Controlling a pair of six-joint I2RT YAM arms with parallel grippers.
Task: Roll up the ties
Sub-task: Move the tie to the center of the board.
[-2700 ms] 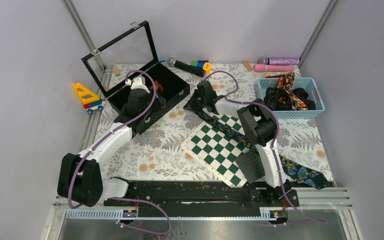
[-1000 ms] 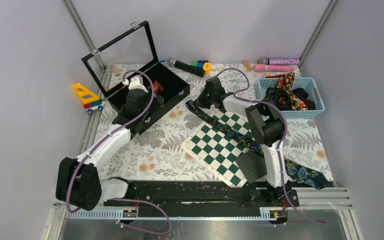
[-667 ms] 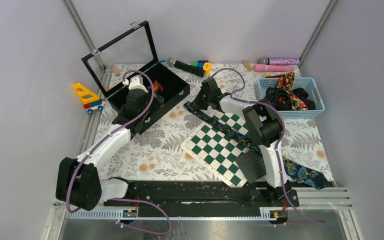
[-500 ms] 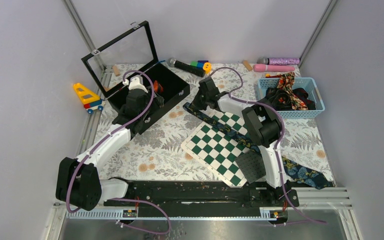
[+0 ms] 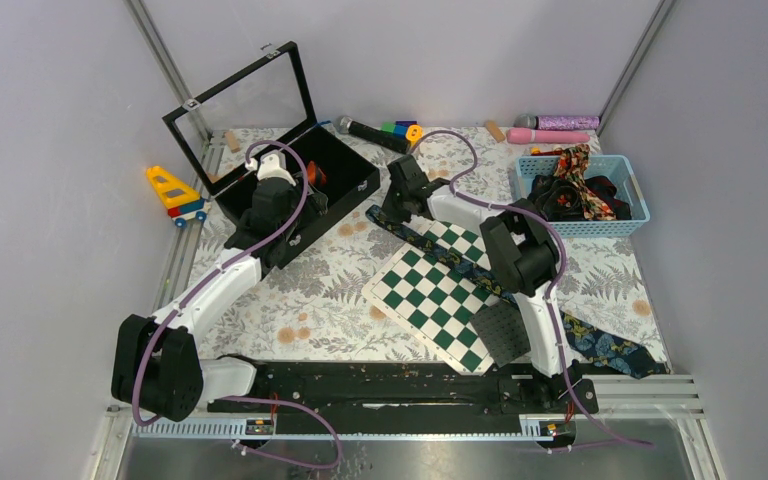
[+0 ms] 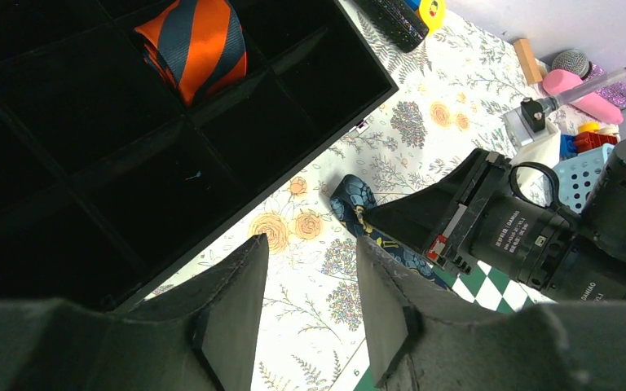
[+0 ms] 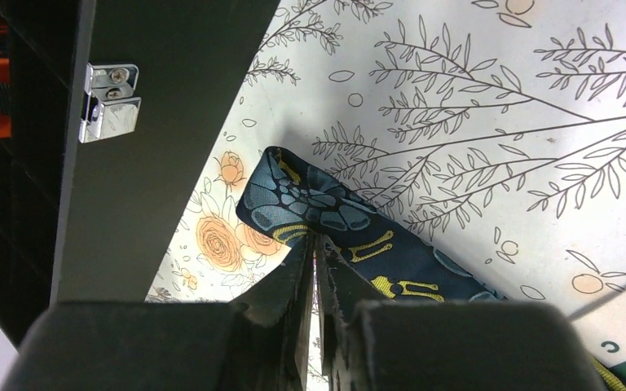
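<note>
A dark navy floral tie lies diagonally across the green-and-white chequered board, its narrow end near the black box. My right gripper is low over that narrow end. In the right wrist view its jaws are shut, pinching the tie just behind its tip. A rolled orange and dark striped tie sits in a box compartment. My left gripper is open and empty, hovering at the box's near edge. More ties are piled in the blue basket.
The open black compartment box stands at the back left with its lid up. The blue basket is at the back right. A toy boat, a black microphone and a pink microphone lie along the edges.
My right gripper has slid left toward the black box with the tie's narrow end. The left arm has stayed still over the last second.
</note>
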